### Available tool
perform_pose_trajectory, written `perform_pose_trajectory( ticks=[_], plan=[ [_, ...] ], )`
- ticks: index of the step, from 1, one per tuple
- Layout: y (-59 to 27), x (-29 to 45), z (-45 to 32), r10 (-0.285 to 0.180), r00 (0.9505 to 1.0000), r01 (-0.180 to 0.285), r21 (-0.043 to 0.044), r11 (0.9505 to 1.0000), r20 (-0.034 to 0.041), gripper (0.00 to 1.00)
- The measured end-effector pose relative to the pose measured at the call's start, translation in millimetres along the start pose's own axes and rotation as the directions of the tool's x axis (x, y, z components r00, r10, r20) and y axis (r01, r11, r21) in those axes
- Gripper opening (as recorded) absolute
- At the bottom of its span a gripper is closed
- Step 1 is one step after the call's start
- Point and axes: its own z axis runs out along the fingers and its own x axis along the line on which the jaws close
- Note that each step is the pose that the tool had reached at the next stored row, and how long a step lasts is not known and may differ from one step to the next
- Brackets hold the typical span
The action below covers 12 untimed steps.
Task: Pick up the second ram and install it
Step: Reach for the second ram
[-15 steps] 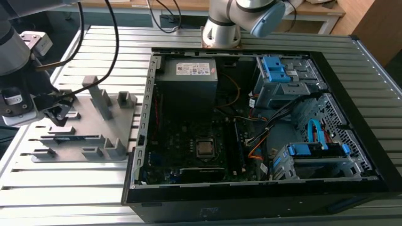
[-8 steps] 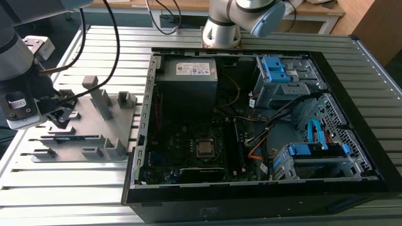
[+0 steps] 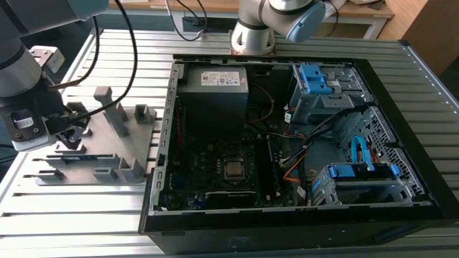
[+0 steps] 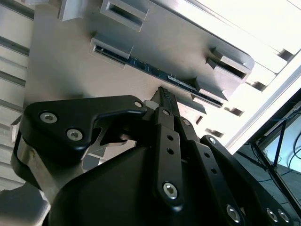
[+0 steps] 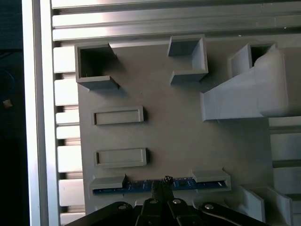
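Grey plastic plate (image 5: pixel 178 141) is laid on the ribbed metal worktop (image 3: pixel 287 48), just beside the open computer case (image 3: pixel 163 161), on the exterior view's left. The second ram (image 5: pixel 136 185), a thin blue-green stick, is stood on its edge between two grey blocks (image 5: pixel 109 180) on that plate. The gripper (image 5: pixel 164 181) is seen right over the stick's middle in both wrist views. The jaws are drawn close together. The stick is not pinched between them.
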Motion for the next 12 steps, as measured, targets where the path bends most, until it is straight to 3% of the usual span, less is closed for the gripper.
perform_pose_trajectory(
  ticks=[12],
  plan=[
    [-1.1, 4.7, 19.0, 0.000, 1.0000, 0.000, 0.0000, 1.0000, 0.0002, 0.10]
  ],
)
